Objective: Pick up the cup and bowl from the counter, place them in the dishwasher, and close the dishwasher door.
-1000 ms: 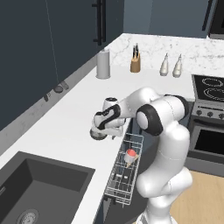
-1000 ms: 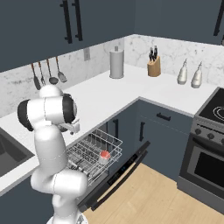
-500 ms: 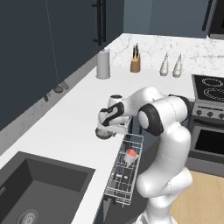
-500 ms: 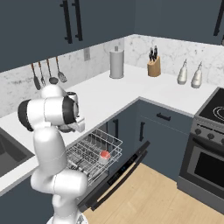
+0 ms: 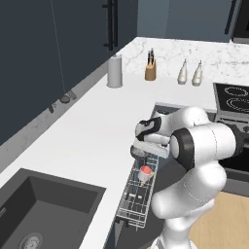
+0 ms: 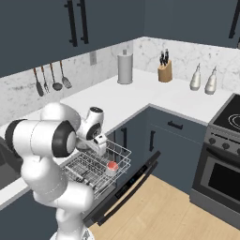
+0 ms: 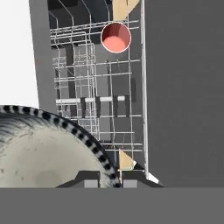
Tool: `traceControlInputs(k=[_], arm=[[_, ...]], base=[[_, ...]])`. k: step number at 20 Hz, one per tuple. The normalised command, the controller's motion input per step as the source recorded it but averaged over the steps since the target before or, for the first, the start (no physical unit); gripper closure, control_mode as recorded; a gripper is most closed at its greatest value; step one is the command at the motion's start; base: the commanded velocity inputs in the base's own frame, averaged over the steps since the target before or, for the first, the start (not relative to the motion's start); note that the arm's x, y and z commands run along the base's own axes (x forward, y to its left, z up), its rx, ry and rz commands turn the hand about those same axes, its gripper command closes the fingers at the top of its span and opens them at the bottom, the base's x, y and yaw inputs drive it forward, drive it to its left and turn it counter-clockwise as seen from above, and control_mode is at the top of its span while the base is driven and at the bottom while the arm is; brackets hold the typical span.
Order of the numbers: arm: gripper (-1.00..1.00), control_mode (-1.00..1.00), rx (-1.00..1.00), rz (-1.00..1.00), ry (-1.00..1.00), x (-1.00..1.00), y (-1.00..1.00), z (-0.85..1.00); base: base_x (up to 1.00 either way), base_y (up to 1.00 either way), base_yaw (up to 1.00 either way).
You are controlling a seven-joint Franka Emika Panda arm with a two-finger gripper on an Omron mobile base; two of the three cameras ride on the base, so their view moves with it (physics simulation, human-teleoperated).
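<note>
My gripper (image 5: pixel 144 149) is shut on the rim of the bowl (image 5: pixel 138 152), a dark grey bowl with a speckled inside. In the hand view the bowl (image 7: pixel 39 151) sits at the lower left, its striped rim pinched between my fingertips (image 7: pixel 91 180). The bowl hangs at the counter (image 5: pixel 92 131) edge, just over the far end of the white wire rack (image 5: pixel 133 202) of the dishwasher. The red cup (image 5: pixel 145 173) stands upright in that rack (image 7: pixel 96 87); the hand view looks straight down into the cup (image 7: pixel 116 37). The dishwasher door (image 6: pixel 126 187) lies open and flat below the rack (image 6: pixel 93 168).
A dark sink (image 5: pixel 48 204) is set into the counter at the near left. At the back stand a paper towel roll (image 5: pixel 115 71), a knife block (image 5: pixel 151 72) and two pale shakers (image 5: pixel 183 73). The stove (image 5: pixel 233 97) and oven (image 6: pixel 220 173) are to the right.
My gripper closed on the bowl's rim and carried the bowl right, from the counter to its edge above the rack. The cup in the rack has not moved.
</note>
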Motion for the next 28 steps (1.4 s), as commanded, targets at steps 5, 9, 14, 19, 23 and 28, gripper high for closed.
traceControlInputs(k=[5,9,14,19,23,28], arm=[[1.0,-1.0,0.18,0.0,0.0,-0.84,-0.96,-0.07],[1.0,-1.0,0.13,0.0,0.0,-0.3,-0.45,-0.33],[1.0,-1.0,0.07,0.0,0.0,0.02,0.03,-0.5],[1.0,-1.0,0.09,0.0,0.0,0.1,0.15,-0.37],[1.0,-1.0,0.08,0.0,0.01,0.22,0.29,-0.22],[1.0,-1.0,0.05,0.0,0.04,0.25,0.19,-0.19]], base=[[0.0,0.0,0.0],[0.0,0.0,0.0],[0.0,0.0,0.0],[0.0,0.0,0.0],[0.0,0.0,0.0],[0.0,0.0,0.0]])
